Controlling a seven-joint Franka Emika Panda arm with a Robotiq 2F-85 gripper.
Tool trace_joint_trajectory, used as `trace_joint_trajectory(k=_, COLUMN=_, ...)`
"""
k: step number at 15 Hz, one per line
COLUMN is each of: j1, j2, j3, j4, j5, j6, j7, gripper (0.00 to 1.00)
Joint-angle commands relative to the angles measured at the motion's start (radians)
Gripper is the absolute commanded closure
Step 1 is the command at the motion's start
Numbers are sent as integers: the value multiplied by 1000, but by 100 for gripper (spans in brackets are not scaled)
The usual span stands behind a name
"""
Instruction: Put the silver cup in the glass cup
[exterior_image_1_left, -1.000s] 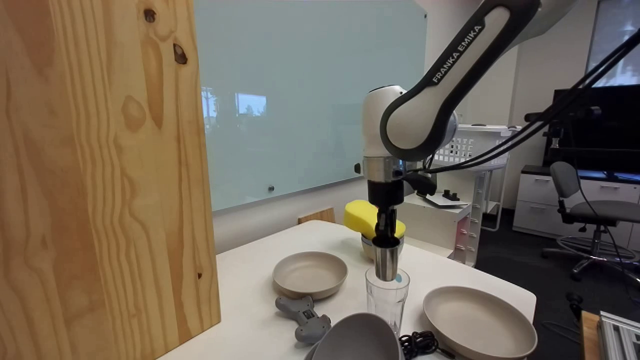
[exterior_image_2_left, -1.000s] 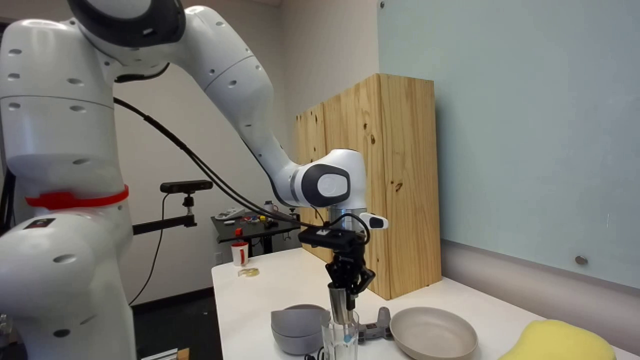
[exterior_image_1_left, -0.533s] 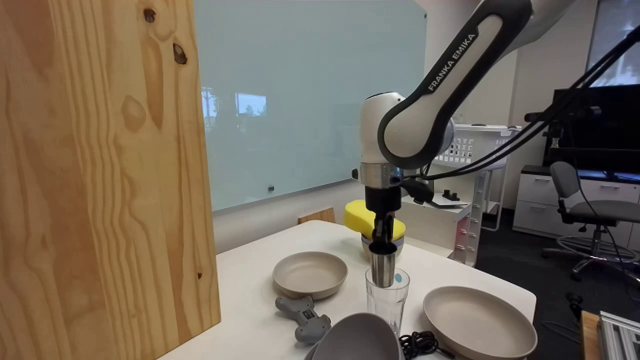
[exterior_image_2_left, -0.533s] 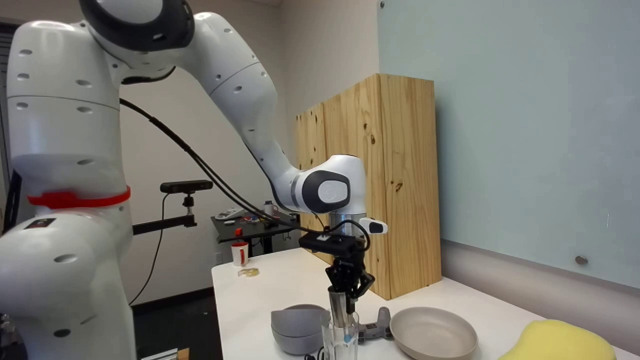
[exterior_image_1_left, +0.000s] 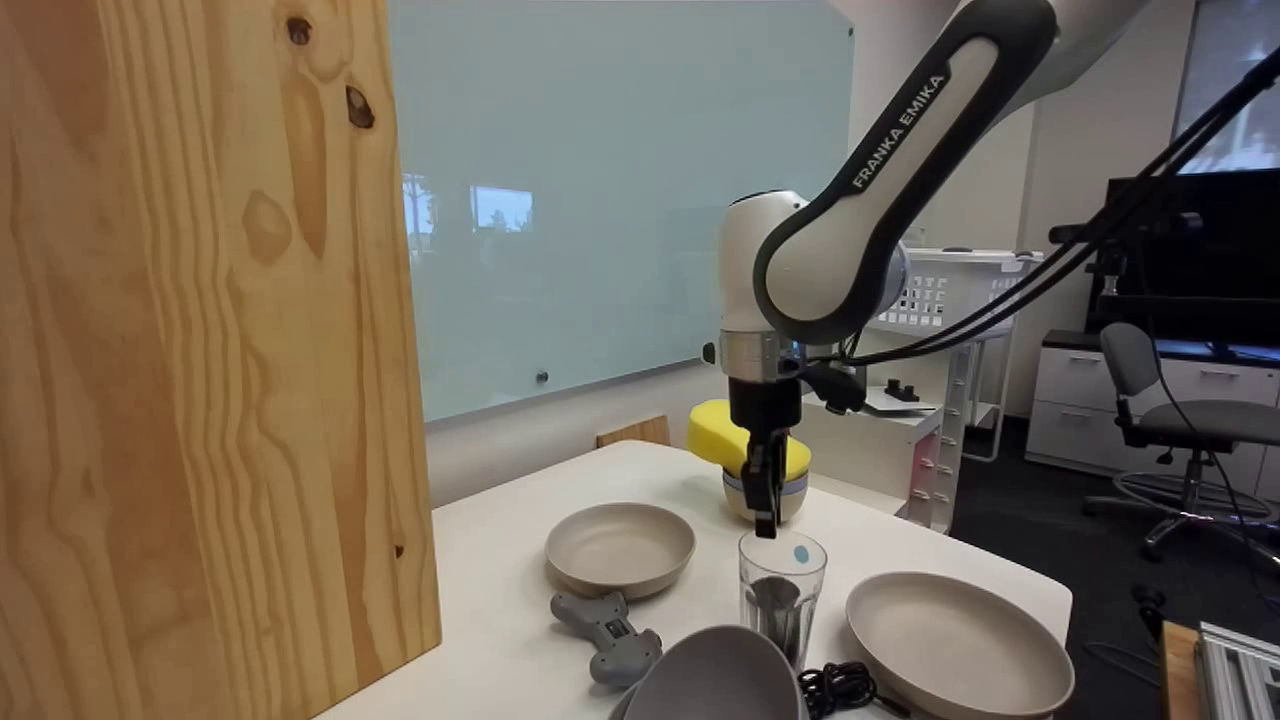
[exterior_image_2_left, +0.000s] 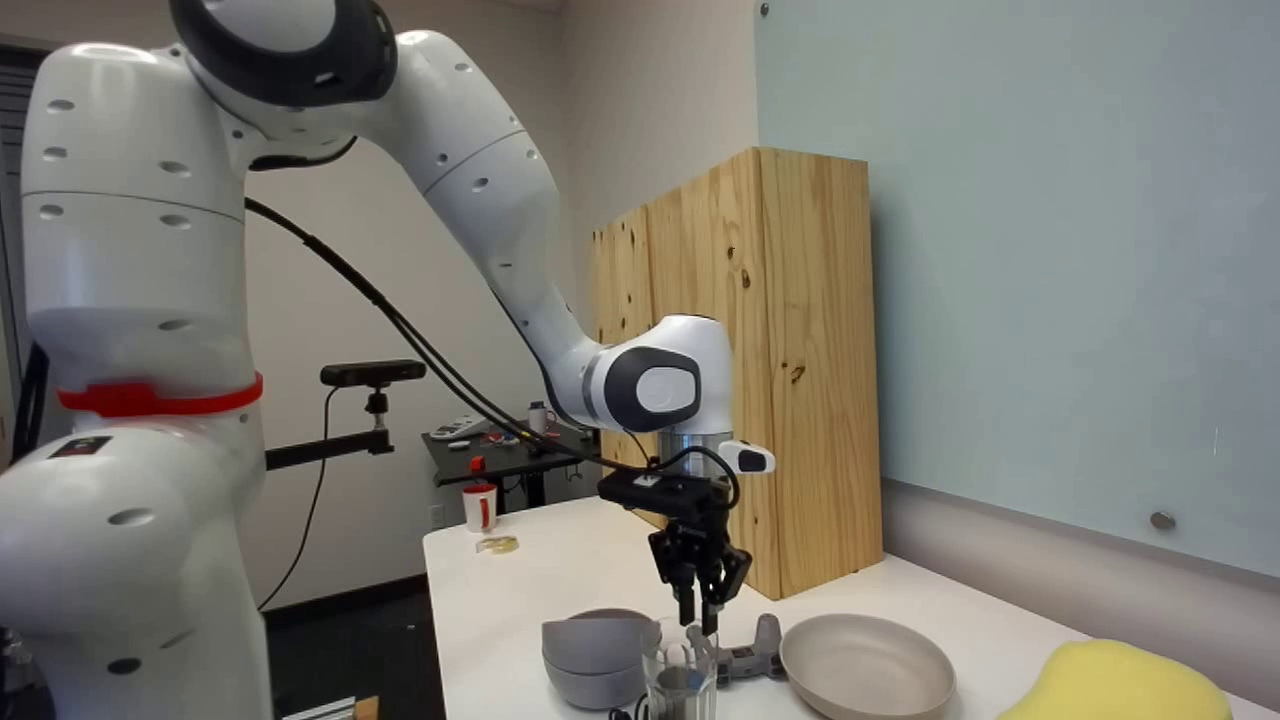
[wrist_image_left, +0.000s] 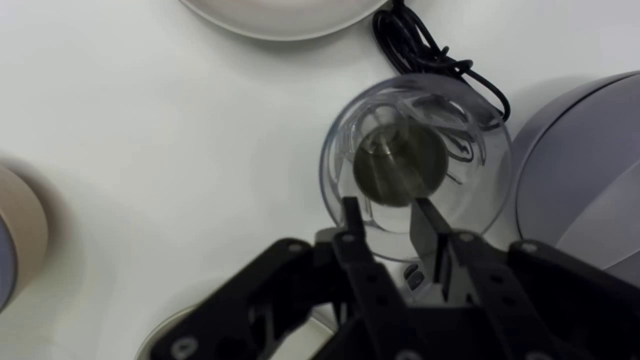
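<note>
Silver cup (exterior_image_1_left: 780, 608) down inside the glass cup (exterior_image_1_left: 812, 580); gripper (wrist_image_left: 386, 202) near its rim, jaws apart

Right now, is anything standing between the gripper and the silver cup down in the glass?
Nothing visible does. In the wrist view, the open gripper is near the open mouth of the glass cup, and the silver cup is inside.
</note>
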Motion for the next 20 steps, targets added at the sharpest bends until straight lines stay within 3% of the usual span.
trace_joint_trajectory(k=1, j1=0, j2=17, j3=4, j4=11, j5=22, j6=1, j7=-23, gripper=35)
trace_joint_trajectory(k=6, j1=6, j2=5, j3=11, j4=42, j5=10, j6=-26, j7=-14, gripper=1)
trace_joint_trajectory(k=14, j1=13, j2=-57, j3=14, j4=156, j5=-81, j6=-186, j7=93, gripper=1)
trace_joint_trajectory(k=20, j1=24, j2=-150, j3=31, j4=221, j5=-84, j6=-464, j7=150, gripper=0)
